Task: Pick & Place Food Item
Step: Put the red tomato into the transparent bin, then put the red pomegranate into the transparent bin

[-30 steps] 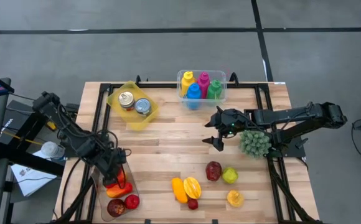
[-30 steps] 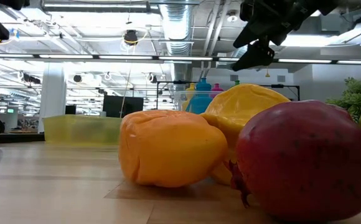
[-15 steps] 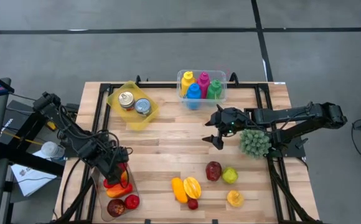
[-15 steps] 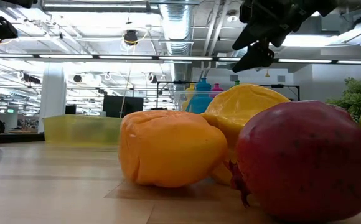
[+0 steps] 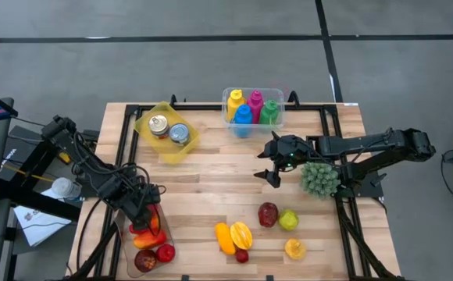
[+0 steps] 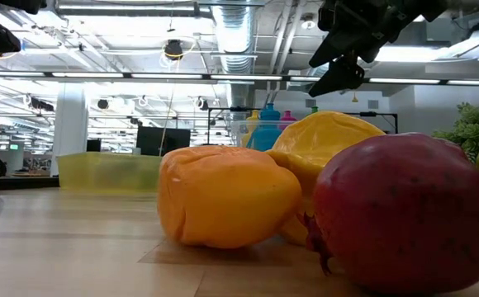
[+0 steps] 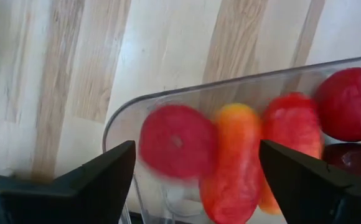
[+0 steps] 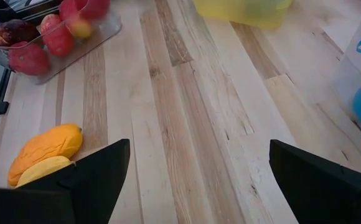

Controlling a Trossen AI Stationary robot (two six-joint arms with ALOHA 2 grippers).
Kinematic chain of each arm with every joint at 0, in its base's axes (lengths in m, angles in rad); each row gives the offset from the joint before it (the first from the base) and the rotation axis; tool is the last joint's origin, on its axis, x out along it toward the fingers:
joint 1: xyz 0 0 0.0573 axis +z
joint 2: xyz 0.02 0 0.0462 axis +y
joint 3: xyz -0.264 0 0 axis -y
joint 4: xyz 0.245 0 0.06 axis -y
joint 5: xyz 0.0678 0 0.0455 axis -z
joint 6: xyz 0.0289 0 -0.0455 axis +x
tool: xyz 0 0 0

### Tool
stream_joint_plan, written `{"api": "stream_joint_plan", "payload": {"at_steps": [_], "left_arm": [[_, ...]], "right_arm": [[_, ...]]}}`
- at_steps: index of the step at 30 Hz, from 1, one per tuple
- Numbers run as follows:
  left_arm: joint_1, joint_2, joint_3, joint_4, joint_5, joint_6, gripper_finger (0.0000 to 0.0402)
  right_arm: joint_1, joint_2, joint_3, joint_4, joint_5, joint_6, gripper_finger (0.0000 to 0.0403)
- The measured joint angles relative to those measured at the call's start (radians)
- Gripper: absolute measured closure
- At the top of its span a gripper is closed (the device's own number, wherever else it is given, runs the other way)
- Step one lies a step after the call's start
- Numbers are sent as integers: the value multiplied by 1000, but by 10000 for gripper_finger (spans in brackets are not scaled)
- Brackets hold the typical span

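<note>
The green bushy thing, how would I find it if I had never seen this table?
Look at the wooden table from above and go to its right edge, just beside the right arm. There sits the green bushy plant, alone above the loose fruit. It is the only leafy, spiky-looking ball; everything near it is smooth and round.

Both arms are black and jointed, with black cables along the left arm (image 5: 86, 168) and the right arm (image 5: 367, 144) ending in tapered dark fingers (image 7: 75, 186).

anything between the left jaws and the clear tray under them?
Nothing visible. The left gripper hangs directly over the clear tray, jaws open, with a red fruit in the tray's end below them. The tray already holds other red and orange pieces beside it.
</note>
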Motion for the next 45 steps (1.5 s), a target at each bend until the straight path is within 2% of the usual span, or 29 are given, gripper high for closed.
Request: {"api": "stream_joint_plan", "payload": {"at_steps": [10,14,17,19,21,24,27,30,34,39,43,45], "left_arm": [[7,-20,1,24,7,-57,64],[24,-74,19,123,0,-70,70],[50,-116,29,233,-65,-28,75],[69,-137,29,338,-147,79,78],[91,-139,30,456,-234,278,81],[145,-107,31,612,-270,600,86],[228,-48,31,693,-180,730,91],[295,20,31,736,-32,733,96],[326,115,30,850,112,787,101],[313,239,30,1098,140,939,103],[313,335,30,1239,146,946,103],[312,382,30,1292,183,954,103]], "right_arm": [[0,0,0,0,0,0,30],[0,0,0,-4,0,0,30],[0,0,0,-3,0,1,30],[0,0,0,-3,0,5,30],[0,0,0,-3,0,17,30],[0,0,0,-3,-1,26,30],[0,0,0,-3,-3,26,30],[0,0,0,-3,-4,26,30],[0,0,0,-3,-4,26,30],[0,0,0,-6,-4,18,30],[4,0,0,-9,-4,3,30],[8,0,0,-11,-5,0,30]]}}
